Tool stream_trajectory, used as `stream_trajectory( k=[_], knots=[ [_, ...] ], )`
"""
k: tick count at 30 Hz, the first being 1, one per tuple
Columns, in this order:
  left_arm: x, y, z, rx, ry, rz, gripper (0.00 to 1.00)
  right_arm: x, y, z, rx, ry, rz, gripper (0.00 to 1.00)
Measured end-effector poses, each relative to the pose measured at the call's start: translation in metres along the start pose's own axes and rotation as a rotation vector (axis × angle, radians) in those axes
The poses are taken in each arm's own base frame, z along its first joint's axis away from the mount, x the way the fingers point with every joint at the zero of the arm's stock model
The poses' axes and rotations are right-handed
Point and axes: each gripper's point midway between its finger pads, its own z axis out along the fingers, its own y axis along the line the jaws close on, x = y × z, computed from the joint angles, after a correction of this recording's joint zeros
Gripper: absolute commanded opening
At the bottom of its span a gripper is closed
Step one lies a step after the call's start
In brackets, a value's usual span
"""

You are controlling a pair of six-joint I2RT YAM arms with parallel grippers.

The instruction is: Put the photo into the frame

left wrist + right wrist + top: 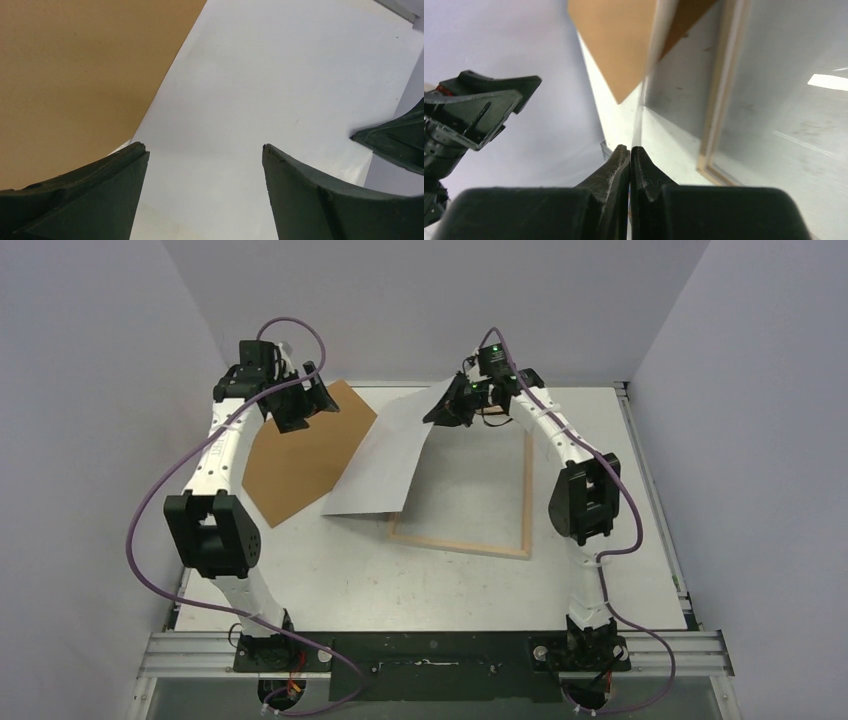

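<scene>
**Overhead and wrist views of the lifted print.** The photo (385,455) was raised by one far corner and hung as a bowed sheet, sloping down towards the near left. Only its plain reverse faced the overhead camera. This was an even pale grey-white, with no picture or border to be made out.

In the left wrist view the photo (280,75) filled most of the field as a smooth blank surface. In the right wrist view the photo (655,50) appeared edge-on as a thin, blurred pale strip.

The frame (460,544) lay flat on the table (400,580), right of centre. Its thin pale-wood rim enclosed a clear pane, through which the table surface showed, and a bright reflection lay on the glass. The sloping sheet covered the left part of the frame and the right margin of a brown hardboard sheet (290,465). The photo's lowered near edge came down by the frame's near-left corner. Whether the paper touched frame or hardboard could not be told.

The right gripper (445,410) was at the raised corner. Its fingers (621,165) were pressed together on the photo's edge, with the paper emerging from between the tips.

The left gripper (300,405) hovered over the far part of the hardboard, beside the photo's left edge. Its fingers (90,200) were spread wide with nothing between them.
</scene>
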Motion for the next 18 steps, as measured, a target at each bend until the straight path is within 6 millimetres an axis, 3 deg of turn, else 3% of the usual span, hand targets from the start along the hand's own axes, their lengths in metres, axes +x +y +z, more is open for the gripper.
stream_trajectory(
  k=[7, 12, 18],
  knots=[
    [0.023, -0.009, 0.026, -0.016, 0.067, 0.043, 0.83, -0.032, -0.072, -0.024, 0.130, 0.007, -0.006, 0.00],
    [0.042, -0.011, 0.054, -0.032, 0.136, 0.079, 0.83, -0.028, -0.128, -0.033, 0.251, 0.084, -0.017, 0.00],
    [0.068, -0.008, 0.091, -0.039, 0.231, 0.086, 0.84, -0.026, -0.168, -0.049, 0.356, 0.120, -0.050, 0.00]
  ],
)
